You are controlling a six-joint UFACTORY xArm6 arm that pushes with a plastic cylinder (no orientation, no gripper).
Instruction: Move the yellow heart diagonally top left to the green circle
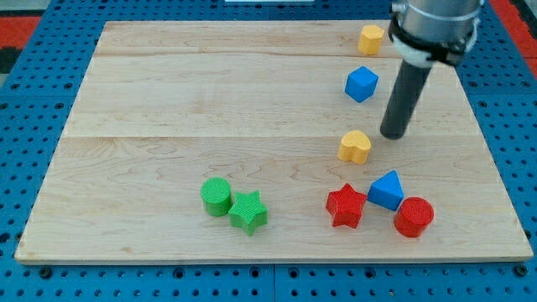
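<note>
The yellow heart [355,146] lies on the wooden board, right of centre. The green circle [216,196] sits lower and to the left, touching the green star [248,211] on its right. My tip [392,134] is down on the board just to the right of the yellow heart and slightly higher in the view, a small gap away from it. The dark rod rises from there to the arm's head at the view's top right.
A blue cube [362,84] and a yellow hexagon [371,39] lie above the heart. A red star [346,206], a blue triangle [387,190] and a red circle [413,216] cluster below it. The board's edge [268,258] runs along the bottom.
</note>
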